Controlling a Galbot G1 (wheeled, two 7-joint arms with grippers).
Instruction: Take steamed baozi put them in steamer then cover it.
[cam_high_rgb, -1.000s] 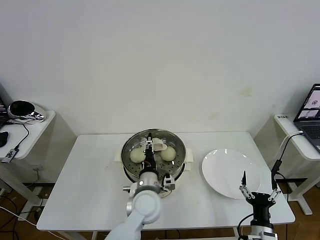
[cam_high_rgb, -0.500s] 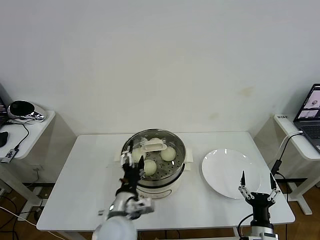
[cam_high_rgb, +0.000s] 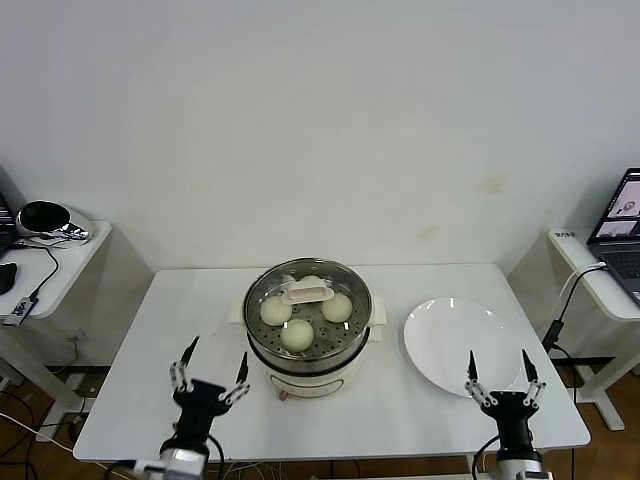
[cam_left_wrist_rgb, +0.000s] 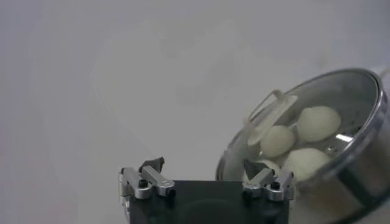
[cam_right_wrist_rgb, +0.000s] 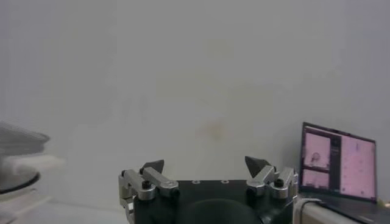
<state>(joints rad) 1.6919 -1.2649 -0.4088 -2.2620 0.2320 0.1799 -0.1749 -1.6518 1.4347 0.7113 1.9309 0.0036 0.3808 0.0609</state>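
1. Sitting at the middle of the desk (cam_high_rgb: 180, 330) toward its rear edge, the steamer (cam_high_rgb: 308, 345) is holding the steamed baozi (cam_high_rgb: 297, 335) under the cover (cam_high_rgb: 307, 297), which is lying closed on its rim.
2. The left hand (cam_high_rgb: 211, 368) is hovering near the front edge, left of the steamer, fingers spread wide and gripping nothing.
3. The right hand (cam_high_rgb: 499, 372) is hanging by the front right corner, just beside the white plate (cam_high_rgb: 455, 345), likewise spread wide and gripping nothing.
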